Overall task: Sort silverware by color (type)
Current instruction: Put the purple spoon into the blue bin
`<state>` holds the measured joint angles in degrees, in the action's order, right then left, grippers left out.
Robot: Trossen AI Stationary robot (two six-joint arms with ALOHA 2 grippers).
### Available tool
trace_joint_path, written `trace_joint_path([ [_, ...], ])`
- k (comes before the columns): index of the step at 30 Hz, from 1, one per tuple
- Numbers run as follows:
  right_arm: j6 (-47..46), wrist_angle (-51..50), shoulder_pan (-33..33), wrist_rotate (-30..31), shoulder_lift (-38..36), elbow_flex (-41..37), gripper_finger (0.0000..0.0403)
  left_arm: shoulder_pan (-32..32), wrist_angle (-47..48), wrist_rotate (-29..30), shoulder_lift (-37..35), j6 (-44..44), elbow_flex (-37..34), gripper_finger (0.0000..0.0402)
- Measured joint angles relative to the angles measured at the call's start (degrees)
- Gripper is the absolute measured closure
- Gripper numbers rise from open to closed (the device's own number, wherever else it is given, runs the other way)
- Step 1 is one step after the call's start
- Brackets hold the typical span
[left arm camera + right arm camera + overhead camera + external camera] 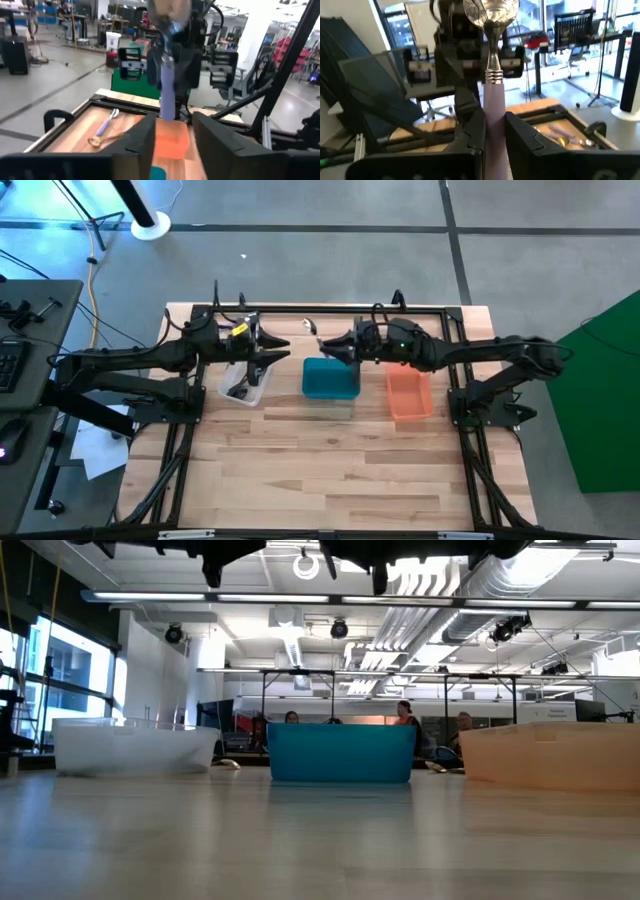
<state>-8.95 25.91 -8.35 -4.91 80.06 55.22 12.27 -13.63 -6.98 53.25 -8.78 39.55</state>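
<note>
My right gripper (338,350) hangs above the far left corner of the teal bin (330,378), shut on a spoon (492,30) with a lilac handle and a shiny silver bowl. My left gripper (278,352) faces it from the left, open and holding nothing, over the right edge of the clear bin (245,383). From the left wrist view the held spoon (167,90) shows ahead between my open fingers. A second lilac-handled spoon (106,122) and a gold spoon (100,140) lie flat on the table near its far edge. Dark utensils (238,390) lie in the clear bin. My right gripper pinches the spoon's lilac handle (493,112) between its two fingers (470,130). The handle stands upright across the fingers, and the silver bowl (491,10) stands free above the fingertips. The gripper comes from the table's right, and the spoon is lifted clear of table and bins.
Three bins stand in a row across the middle of the table: clear (135,745), teal (340,752), orange (550,755). The orange bin (408,393) sits under the right arm. A black frame borders the table. Bare wood stretches toward the near edge. People show in the room beyond.
</note>
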Motion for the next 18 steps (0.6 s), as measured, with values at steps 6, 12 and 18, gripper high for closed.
trace_joint_path([
  [6, -0.05, -0.35, -1.04, -2.63, -1.85, 0.07, 0.0371, 0.44, -0.22, -0.05, 0.00, 2.87, -0.36, 0.0393],
  [12, -0.54, -4.08, -1.04, -2.86, -2.11, 0.06, 0.0371, 1.58, -7.16, -0.30, 0.02, -0.14, -5.20, 0.0400],
  [18, -0.65, -4.74, -1.02, -3.10, -2.09, 0.04, 0.0371, 1.60, -13.97, -0.92, 0.04, -4.48, -8.72, 0.0401],
])
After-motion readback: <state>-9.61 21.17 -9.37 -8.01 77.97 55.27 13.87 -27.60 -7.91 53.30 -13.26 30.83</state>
